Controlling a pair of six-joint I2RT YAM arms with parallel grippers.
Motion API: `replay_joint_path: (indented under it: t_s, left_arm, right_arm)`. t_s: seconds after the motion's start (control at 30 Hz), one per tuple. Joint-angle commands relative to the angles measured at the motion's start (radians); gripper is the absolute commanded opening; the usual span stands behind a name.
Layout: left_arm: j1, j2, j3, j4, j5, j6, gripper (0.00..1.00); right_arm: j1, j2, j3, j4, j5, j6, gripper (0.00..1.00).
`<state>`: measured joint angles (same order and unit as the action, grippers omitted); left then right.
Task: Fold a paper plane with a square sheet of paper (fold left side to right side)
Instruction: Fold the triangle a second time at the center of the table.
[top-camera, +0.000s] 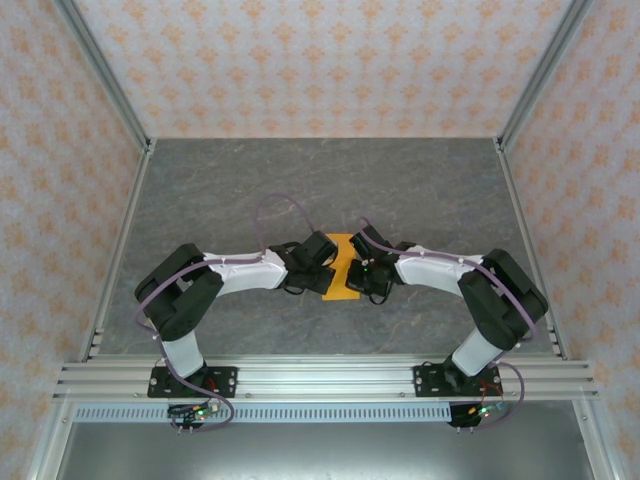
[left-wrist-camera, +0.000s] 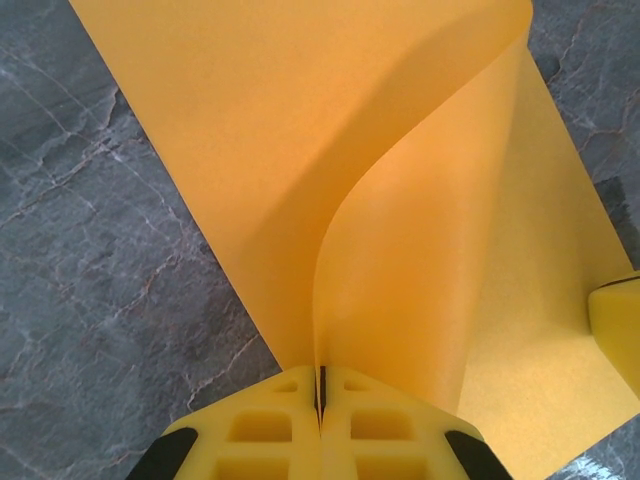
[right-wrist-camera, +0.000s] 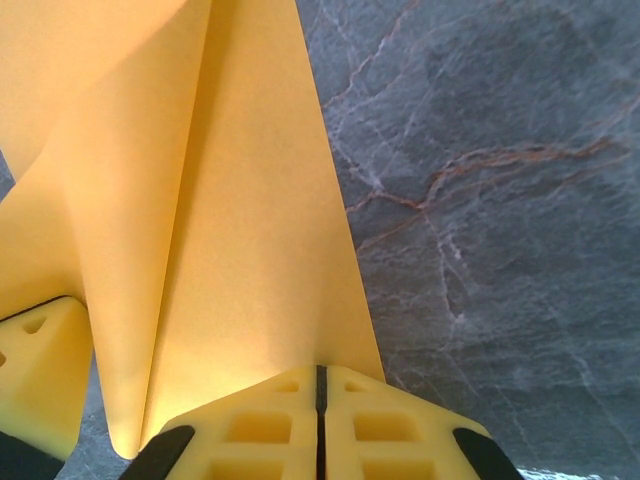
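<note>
Left-to-right fold looks underway: left gripper (left-wrist-camera: 321, 378) jaws pinch the curled-up edge of the thin bright-orange square sheet of paper (left-wrist-camera: 300, 150) mid grey tabletop (top-camera: 300, 180), right gripper (right-wrist-camera: 321, 375) jaws closed at its opposite edge; next should carry over, align, crease.

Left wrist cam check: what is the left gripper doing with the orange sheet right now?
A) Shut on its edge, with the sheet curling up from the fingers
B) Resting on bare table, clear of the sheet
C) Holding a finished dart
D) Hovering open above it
A: in the left wrist view the left gripper has its fingers closed together, and the square sheet of paper rises from the seam between them and curls over.
</note>
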<state>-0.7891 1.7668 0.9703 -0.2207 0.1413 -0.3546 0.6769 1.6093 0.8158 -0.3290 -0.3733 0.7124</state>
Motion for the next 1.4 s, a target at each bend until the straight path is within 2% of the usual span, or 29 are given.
replay_joint_path:
  t_s: [0.0,1.37]
  left_arm:
    - [0.009,-0.047,0.022,-0.017,-0.02,0.028,0.0]
    - [0.009,0.008,0.017,-0.021,-0.014,0.04,0.0]
  right_arm:
    - [0.009,0.031,0.0,-0.086,0.034,-0.014,0.08]
    - [0.009,0.048,0.013,-0.098,0.03,-0.019,0.08]
